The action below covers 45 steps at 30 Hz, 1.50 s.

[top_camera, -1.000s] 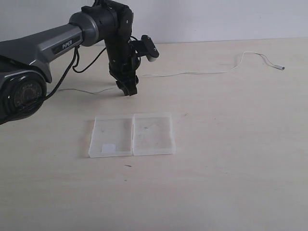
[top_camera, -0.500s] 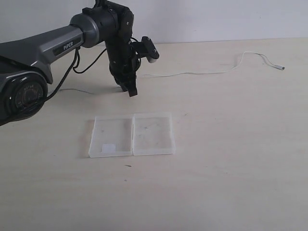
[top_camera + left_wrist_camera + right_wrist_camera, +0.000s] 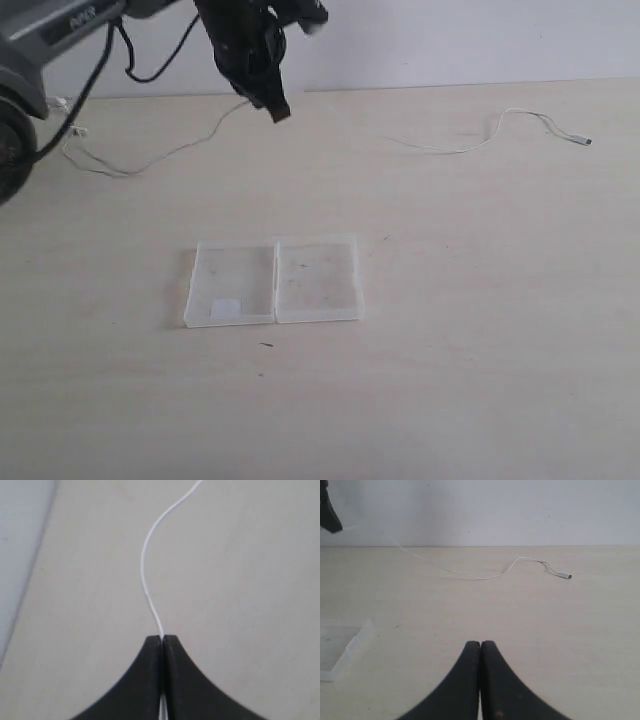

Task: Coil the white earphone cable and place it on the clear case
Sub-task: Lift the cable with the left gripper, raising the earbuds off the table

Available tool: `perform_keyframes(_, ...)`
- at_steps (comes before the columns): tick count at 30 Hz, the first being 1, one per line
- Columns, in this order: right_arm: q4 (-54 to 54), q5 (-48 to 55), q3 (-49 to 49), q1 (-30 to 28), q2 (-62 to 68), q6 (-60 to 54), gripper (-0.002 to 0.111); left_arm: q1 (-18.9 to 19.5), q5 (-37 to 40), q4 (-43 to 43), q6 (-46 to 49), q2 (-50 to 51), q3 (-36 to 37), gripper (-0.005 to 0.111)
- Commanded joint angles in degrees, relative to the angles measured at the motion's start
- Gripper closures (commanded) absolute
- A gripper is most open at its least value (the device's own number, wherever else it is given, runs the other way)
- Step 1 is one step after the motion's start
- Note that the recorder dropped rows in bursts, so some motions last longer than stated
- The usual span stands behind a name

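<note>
The white earphone cable (image 3: 170, 155) runs from the far left of the table up to my left gripper (image 3: 278, 112), which is raised above the far table and shut on it. In the left wrist view the thin wire (image 3: 145, 570) comes out from between the closed tips of the left gripper (image 3: 162, 637). Its other stretch (image 3: 455, 150) lies on the far right and ends in a small plug (image 3: 583, 141). The clear case (image 3: 275, 280) lies open and flat mid-table, with a white label (image 3: 226, 307) on its left half. My right gripper (image 3: 480, 644) is shut and holds nothing.
The right wrist view looks along the table to the cable (image 3: 485, 576), its plug (image 3: 566, 576), and a corner of the clear case (image 3: 340, 650). A pale wall (image 3: 480, 40) runs behind the table's far edge. The left arm's dark hose (image 3: 150, 70) hangs at the back left.
My left gripper has closed on the cable and risen up and toward the wall, lifting the wire's middle off the table. The cable's left part has shifted; the case has not moved.
</note>
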Motion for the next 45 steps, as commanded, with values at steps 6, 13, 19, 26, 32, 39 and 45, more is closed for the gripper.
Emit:
perform_keyframes(6, -0.25, -0.79, 0.24, -0.27, -0.31, -0.09, 0.108, 0.10, 2.11, -7.50, -1.66, -9.80, -0.18, 0.107)
perform_keyframes(13, -0.25, -0.79, 0.24, -0.27, -0.31, -0.09, 0.108, 0.10, 2.11, -11.73, -3.30, -13.99, 5.28, 0.107)
perform_keyframes(19, -0.25, -0.79, 0.24, -0.27, -0.31, -0.09, 0.108, 0.10, 2.11, -12.18, -2.86, -18.04, 14.10, 0.107)
perform_keyframes(26, -0.25, -0.79, 0.24, -0.27, -0.31, -0.09, 0.108, -0.02, 2.11, -12.18, -1.66, -27.59, 28.65, 0.107)
perform_keyframes(32, -0.25, -0.79, 0.24, -0.27, -0.31, -0.09, 0.108, -0.02, -4.25, -12.26, -1.59, -38.94, 39.32, 0.107)
perform_keyframes(39, -0.25, -0.79, 0.24, -0.27, -0.31, -0.09, 0.108, -0.02, -8.98, -23.33, -0.48, -49.18, 40.91, 0.107)
perform_keyframes(45, -0.25, -0.79, 0.24, -0.27, -0.31, -0.09, 0.108, -0.02, -12.38, -29.70, -0.48, -53.77, 39.54, 0.107)
